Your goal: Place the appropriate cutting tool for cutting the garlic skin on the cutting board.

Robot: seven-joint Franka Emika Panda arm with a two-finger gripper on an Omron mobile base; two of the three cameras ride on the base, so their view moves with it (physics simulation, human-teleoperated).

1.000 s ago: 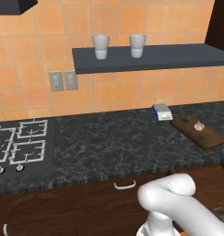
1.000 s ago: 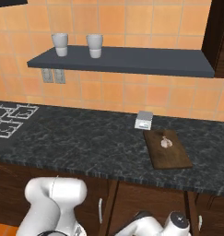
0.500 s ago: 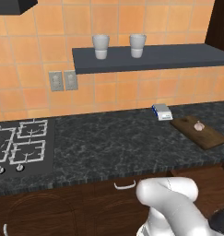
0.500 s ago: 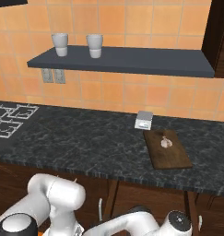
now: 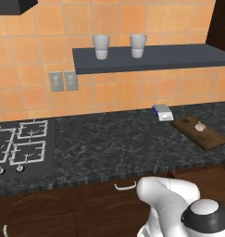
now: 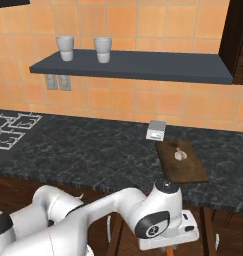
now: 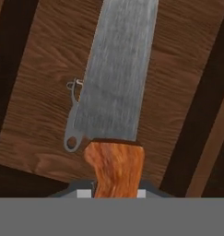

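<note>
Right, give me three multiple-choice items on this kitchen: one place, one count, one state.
1. The small pale garlic bulb lies: A on the dark brown wooden cutting board; B on the stove; C on bare counter.
2. Pale grey cups on the dark shelf: A one; B two; C four.
3. The grey-bladed knife with an orange-red wooden handle is: A on the board; B held at the end effector; C in a cup.
1A, it sits on the board; 2B, two stand apart; 3B, handle between the fingers.

White arm (image 6: 118, 207) folded low before the base, wrist (image 6: 163, 222) bent downward, elbow joint (image 5: 204, 220) raised
</note>
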